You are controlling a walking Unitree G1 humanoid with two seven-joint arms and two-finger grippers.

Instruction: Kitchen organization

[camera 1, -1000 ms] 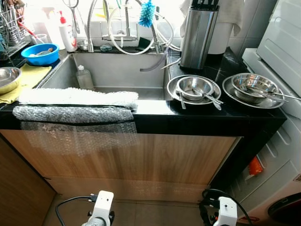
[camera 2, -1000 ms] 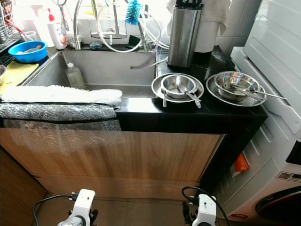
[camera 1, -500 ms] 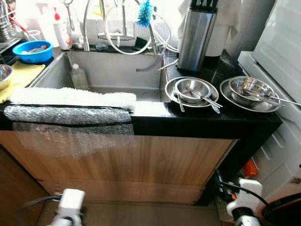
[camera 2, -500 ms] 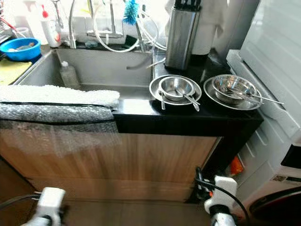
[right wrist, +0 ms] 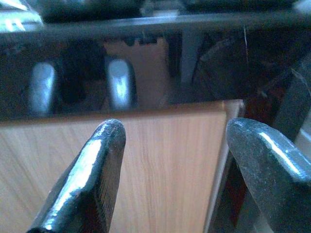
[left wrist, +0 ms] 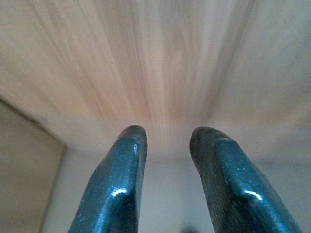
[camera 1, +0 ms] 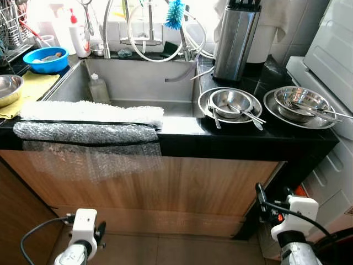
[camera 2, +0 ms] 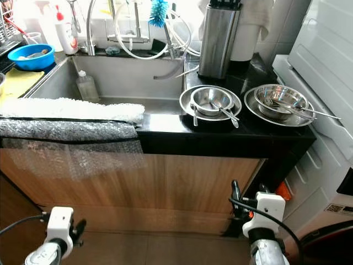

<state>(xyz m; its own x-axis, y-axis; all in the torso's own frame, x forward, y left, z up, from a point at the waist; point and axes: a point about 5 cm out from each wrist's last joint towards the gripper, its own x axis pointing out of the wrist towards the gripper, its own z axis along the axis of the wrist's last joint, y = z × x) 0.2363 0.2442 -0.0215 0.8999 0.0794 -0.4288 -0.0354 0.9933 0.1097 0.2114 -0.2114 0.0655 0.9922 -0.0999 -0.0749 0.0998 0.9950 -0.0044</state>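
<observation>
While both arms hang low before the wooden cabinet front:
Sink: recessed in the black counter.
Steel bowls: on plates, right of sink.
Right gripper: fingers spread wide, empty.
Left gripper: fingers slightly parted, empty.

wood cabinet front, washing machine

Both arms hang low: left gripper at seven o'clock, fingers slightly parted; right gripper at five o'clock, fingers spread wide.
</observation>
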